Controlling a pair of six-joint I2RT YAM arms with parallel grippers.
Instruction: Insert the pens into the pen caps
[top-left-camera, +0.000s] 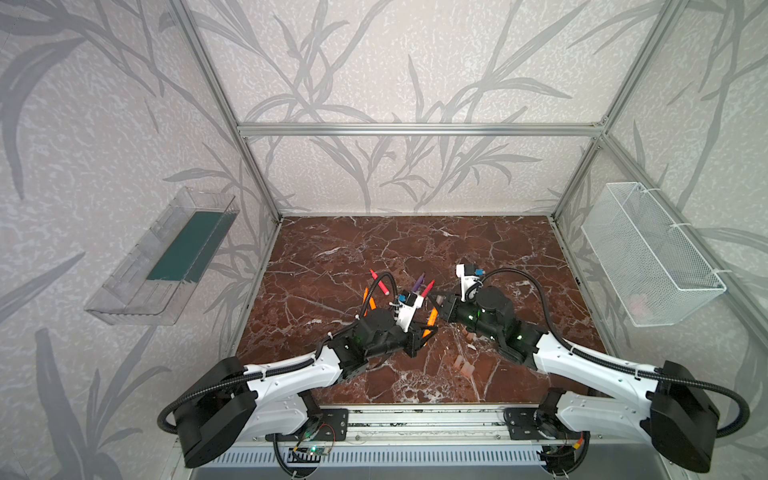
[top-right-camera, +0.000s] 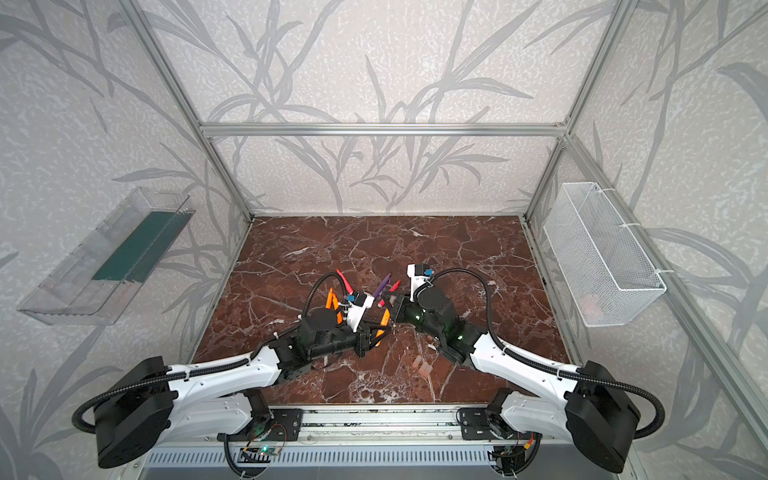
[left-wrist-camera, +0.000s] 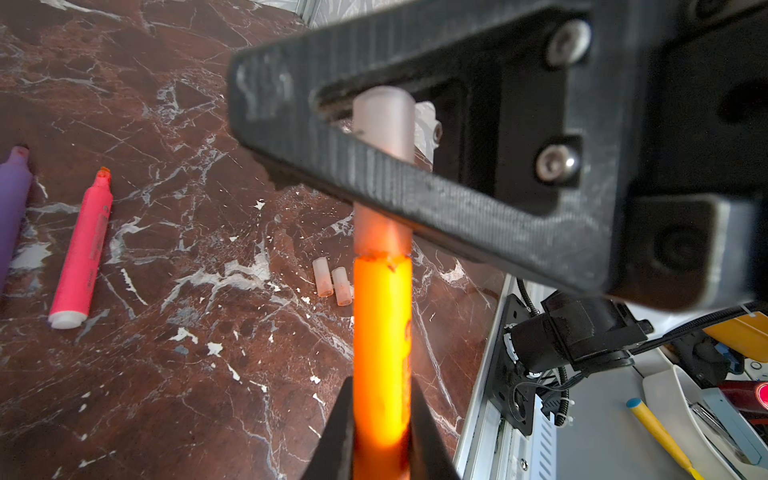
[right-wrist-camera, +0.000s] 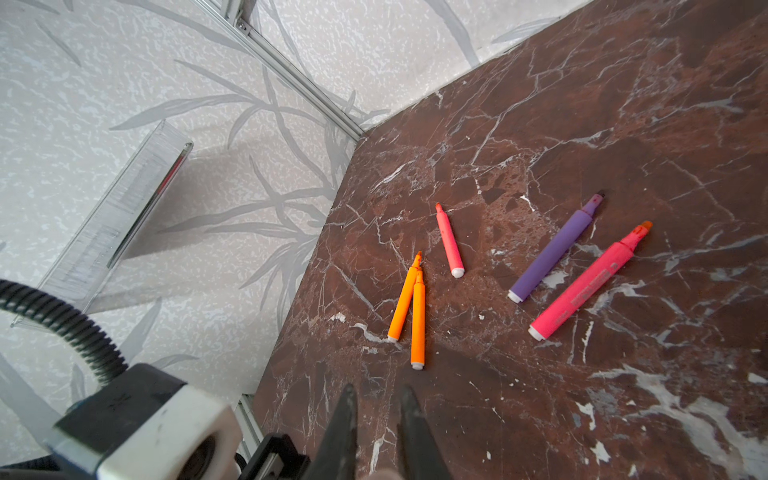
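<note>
My left gripper (left-wrist-camera: 382, 386) is shut on an orange pen (left-wrist-camera: 382, 332), held off the table. A pale pen cap (left-wrist-camera: 384, 120) sits over its tip, and my right gripper (right-wrist-camera: 376, 392) is shut on that cap (right-wrist-camera: 380, 473). In both top views the two grippers meet at mid-table around the orange pen (top-left-camera: 432, 318) (top-right-camera: 385, 316). On the marble lie two more orange pens (right-wrist-camera: 401, 303) (right-wrist-camera: 417, 324), a small red-pink pen (right-wrist-camera: 449, 243), a purple pen (right-wrist-camera: 555, 253) and a pink pen (right-wrist-camera: 590, 282). Two loose pen caps (left-wrist-camera: 323, 276) (left-wrist-camera: 341, 286) lie side by side nearer the front.
A clear plastic tray (top-left-camera: 166, 257) hangs on the left wall and a white wire basket (top-left-camera: 648, 253) on the right wall. The metal rail (top-left-camera: 415, 419) carrying both arm bases runs along the table's front edge.
</note>
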